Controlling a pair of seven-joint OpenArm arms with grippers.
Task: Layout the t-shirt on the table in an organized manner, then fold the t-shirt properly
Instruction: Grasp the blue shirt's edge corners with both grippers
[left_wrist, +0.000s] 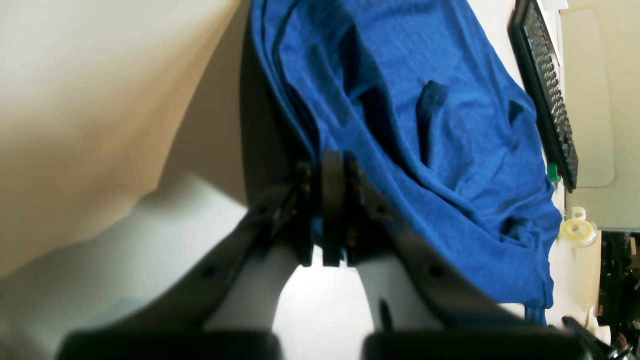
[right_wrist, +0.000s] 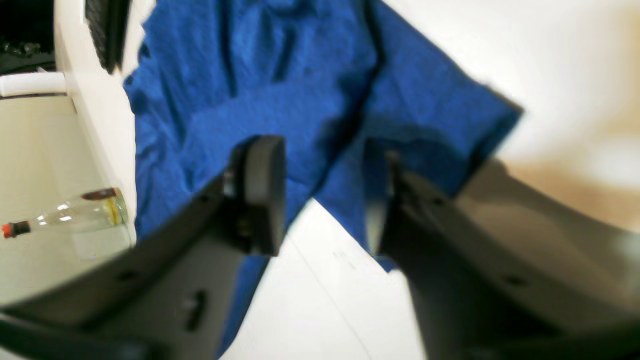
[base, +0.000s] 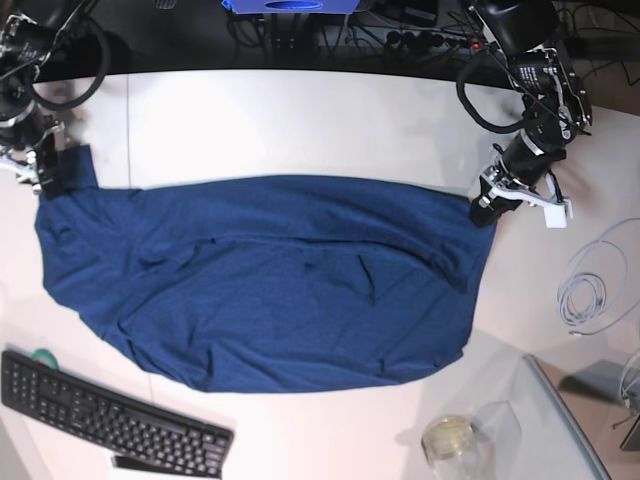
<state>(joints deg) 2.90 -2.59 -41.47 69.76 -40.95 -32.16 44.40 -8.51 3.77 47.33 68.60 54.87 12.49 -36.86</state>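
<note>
T-shirt (base: 270, 285), navy knit, no print, lies spread wide across the white counter (base: 300, 110), upper edge pulled roughly straight between the two arms, lower edge rounded and bunched, several wrinkles mid-body. Judgement: light, limp, zero stiffness, sags wherever unsupported, drags rather than slides on the smooth top. Folds will not hold a crease unless pressed flat. Not fragile, grips easily, thin edge may slip from a shallow pinch.

Left pincer (left_wrist: 327, 210), at the shirt's end on the base view's right: pads pressed together on a bunched edge of the cloth, fabric hanging away from it in the left wrist view. Firm hold as far as it shows.

Right pincer (right_wrist: 325, 200), at the opposite end (base: 50, 170): pads apart with a clear gap, a corner of cloth lying between and under them; whether it actually grips the cloth cannot be told from the blurred wrist view.

Best hold points, by judgement: top corners or shoulder seams, a deep pinch through doubled fabric, both ends tensioned evenly so the wrinkles pull out before any fold.

Outward: black keyboard (base: 110, 410) just below the shirt's lower left edge, glass jar (base: 450, 437) near the lower right, coiled cable (base: 590, 290) well apart.
</note>
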